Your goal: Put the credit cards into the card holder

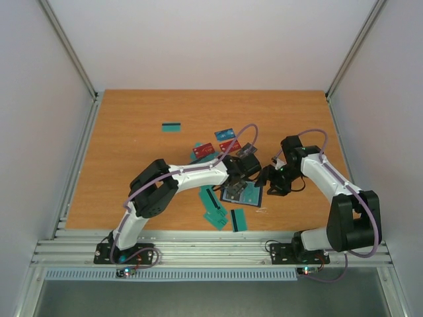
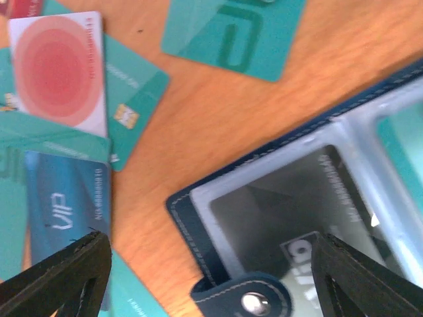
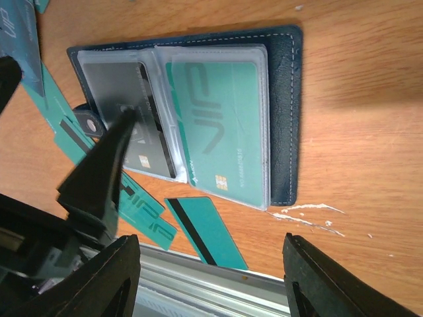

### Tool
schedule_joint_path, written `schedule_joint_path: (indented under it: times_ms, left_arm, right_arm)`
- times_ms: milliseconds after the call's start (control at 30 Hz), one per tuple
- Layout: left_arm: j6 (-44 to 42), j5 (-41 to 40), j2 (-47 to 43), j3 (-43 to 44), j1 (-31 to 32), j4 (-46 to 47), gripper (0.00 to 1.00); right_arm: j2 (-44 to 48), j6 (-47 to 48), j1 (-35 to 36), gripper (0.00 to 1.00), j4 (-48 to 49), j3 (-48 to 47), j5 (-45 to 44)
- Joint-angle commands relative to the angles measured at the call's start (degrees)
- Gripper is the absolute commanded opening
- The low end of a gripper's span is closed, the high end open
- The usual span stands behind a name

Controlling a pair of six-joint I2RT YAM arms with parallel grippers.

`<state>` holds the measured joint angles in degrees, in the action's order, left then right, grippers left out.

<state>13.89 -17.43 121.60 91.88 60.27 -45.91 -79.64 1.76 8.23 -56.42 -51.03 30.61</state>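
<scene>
The card holder (image 1: 243, 193) lies open on the table, navy blue with clear sleeves. In the right wrist view the card holder (image 3: 281, 112) has a teal card (image 3: 221, 125) in its right sleeve and a dark grey card (image 3: 122, 86) in its left sleeve. My left gripper (image 1: 239, 177) is open, low over the holder's left sleeve and clasp tab (image 2: 251, 300). It is empty (image 2: 211, 284). My right gripper (image 1: 271, 183) is open and empty just right of the holder, its fingers (image 3: 337, 284) well back from the table's front edge. Loose cards lie around the holder.
A teal striped card (image 3: 205, 231) lies by the metal front rail (image 3: 218, 290). More teal cards (image 1: 215, 218) sit in front of the holder. Red (image 1: 203, 150) and blue (image 1: 225, 133) cards lie behind it, and one teal card (image 1: 171, 127) lies far back. A pink-red card (image 2: 59, 72) and a blue VIP card (image 2: 63, 205) lie left of the holder.
</scene>
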Motion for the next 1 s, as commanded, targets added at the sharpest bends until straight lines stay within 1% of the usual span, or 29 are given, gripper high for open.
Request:
schedule_joint_path:
  times_ms: [0, 200, 600, 800, 933, 967]
  left_arm:
    - [1.6, -6.3, 0.2, 0.4, 0.4, -2.0, 0.82]
    - [3.2, -7.7, -1.7, -1.9, 0.4, -2.1, 0.72]
    - [6.6, -7.9, -4.8, -4.7, 0.4, -2.3, 0.37]
    - [7.4, -4.8, -5.8, -7.1, -0.1, 0.9, 0.19]
    - [8.0, -0.1, -6.9, -9.0, -1.4, 4.0, 0.05]
    - [8.0, 1.6, -7.2, -9.6, -1.8, 5.1, 0.04]
  right_arm:
    - [0.6, 1.3, -0.8, 0.61, -1.9, 0.4, 0.0]
    - [-0.1, 1.2, -0.8, 0.61, -1.7, 0.1, 0.4]
    - [-0.2, 1.0, -1.1, 0.60, -1.5, 0.9, -0.1]
    - [-0.4, 0.0, -1.2, 0.60, 0.9, 3.2, 0.8]
    - [-1.1, -0.8, -1.9, 0.61, 3.9, 5.6, 2.7]
    - [-1.4, -1.0, -2.1, 0.61, 4.7, 6.2, 3.4]
